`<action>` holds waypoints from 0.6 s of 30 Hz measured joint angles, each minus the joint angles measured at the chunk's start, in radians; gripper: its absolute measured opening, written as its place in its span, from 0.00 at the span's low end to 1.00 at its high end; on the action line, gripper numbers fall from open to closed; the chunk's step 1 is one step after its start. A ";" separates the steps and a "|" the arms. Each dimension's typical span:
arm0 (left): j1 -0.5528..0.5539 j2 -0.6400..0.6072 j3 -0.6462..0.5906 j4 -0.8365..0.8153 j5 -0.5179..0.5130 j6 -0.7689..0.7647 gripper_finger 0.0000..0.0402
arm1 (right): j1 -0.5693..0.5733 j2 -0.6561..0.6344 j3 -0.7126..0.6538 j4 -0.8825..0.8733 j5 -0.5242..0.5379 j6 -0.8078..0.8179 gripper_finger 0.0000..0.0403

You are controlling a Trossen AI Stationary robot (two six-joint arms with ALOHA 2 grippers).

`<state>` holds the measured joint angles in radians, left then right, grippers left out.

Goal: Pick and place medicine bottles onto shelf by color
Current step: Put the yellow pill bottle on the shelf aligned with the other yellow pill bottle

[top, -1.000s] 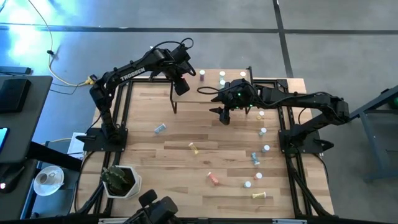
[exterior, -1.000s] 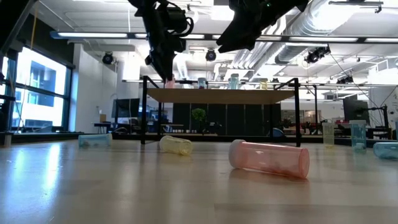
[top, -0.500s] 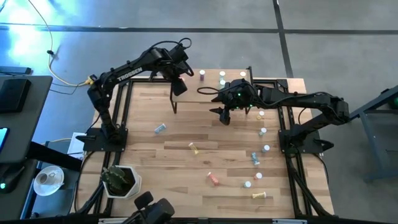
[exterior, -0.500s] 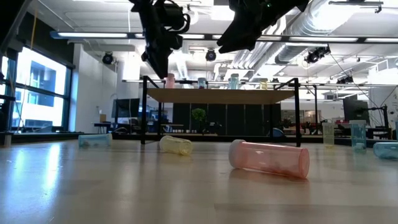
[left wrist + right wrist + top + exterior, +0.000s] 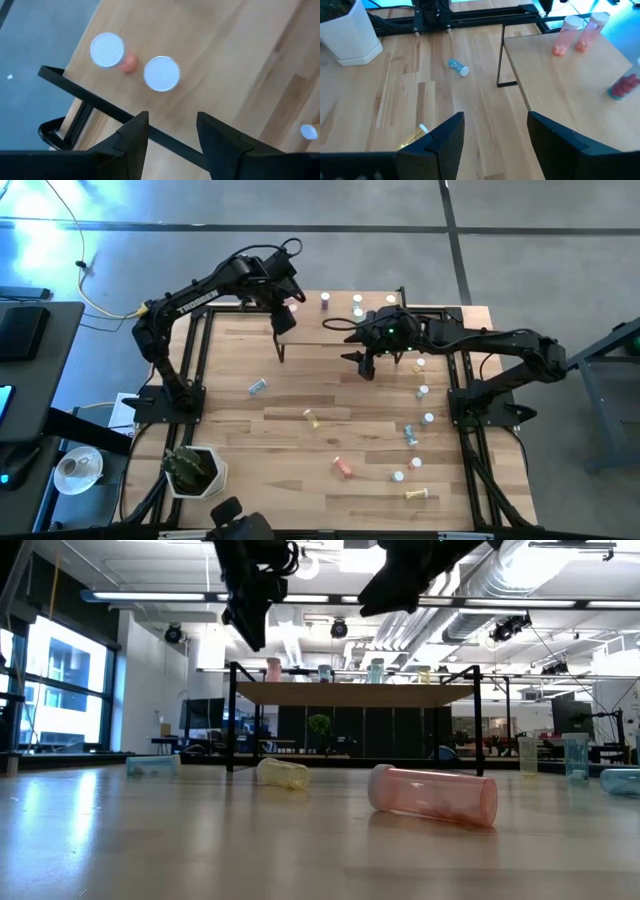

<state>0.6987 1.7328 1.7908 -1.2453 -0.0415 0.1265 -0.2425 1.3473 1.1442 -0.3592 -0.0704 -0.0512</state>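
Note:
The shelf [image 5: 355, 693] stands at the table's far side on black legs. Two pink medicine bottles [image 5: 106, 50] [image 5: 161, 74] stand upright on its left end, white caps up; further bottles [image 5: 375, 671] stand along it. My left gripper [image 5: 283, 317] hangs open above that left end, clear of the pink pair, nothing between its fingers. My right gripper [image 5: 365, 366] hovers open over the shelf's near right part, holding nothing. Loose bottles lie on the tabletop: blue [image 5: 258, 386], yellow [image 5: 311, 418], red [image 5: 343, 468].
More bottles stand or lie along the table's right side [image 5: 423, 392] and near its front [image 5: 420, 495]. A white planter [image 5: 195, 470] sits at the near left corner. In the low view a pink bottle [image 5: 432, 795] lies on its side in front of the shelf.
My left gripper has risen from beside the pink bottle on the shelf's left end and drawn slightly toward the table's left edge, its fingers as wide apart as before. The bottle stays standing on the shelf.

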 joint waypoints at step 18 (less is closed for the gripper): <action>-0.212 -0.149 -0.236 0.258 0.015 -0.026 0.39 | -0.006 -0.198 -0.075 -0.174 0.097 -0.084 0.52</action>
<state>0.4870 1.5836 1.5548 -0.9872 -0.0269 0.1000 -0.2489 1.1488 1.0696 -0.5335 0.0269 -0.1349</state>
